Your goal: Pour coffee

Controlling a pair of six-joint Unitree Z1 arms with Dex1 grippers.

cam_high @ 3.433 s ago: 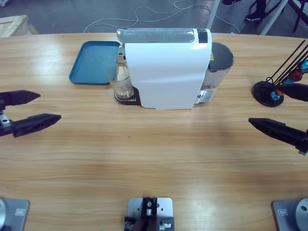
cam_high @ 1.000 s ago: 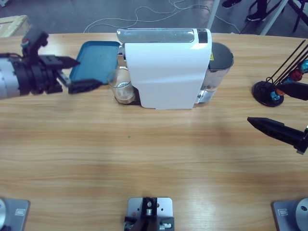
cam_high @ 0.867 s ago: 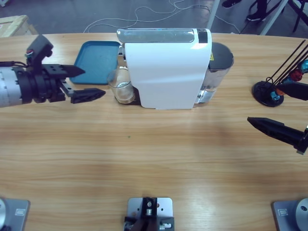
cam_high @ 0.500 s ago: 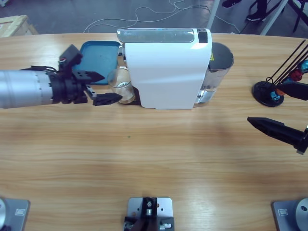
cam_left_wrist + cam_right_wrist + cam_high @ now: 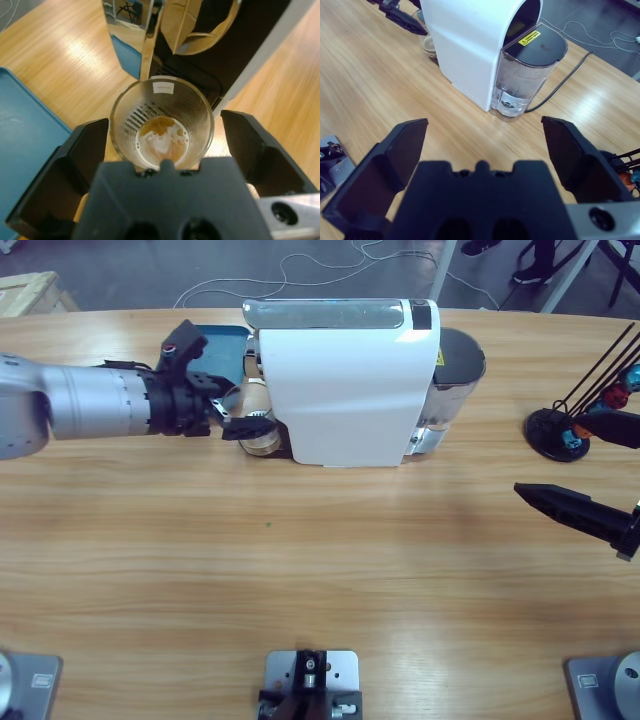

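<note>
While left gripper (image 5: 162, 145) gapes wide, coffee (image 5: 161, 140) sits between jaws, ungripped.

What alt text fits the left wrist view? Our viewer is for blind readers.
The left gripper is open, its black fingers on either side of a clear glass without touching it. The glass holds a shallow layer of coffee and stands under the machine; a blue tray lies beside it on the table.
</note>
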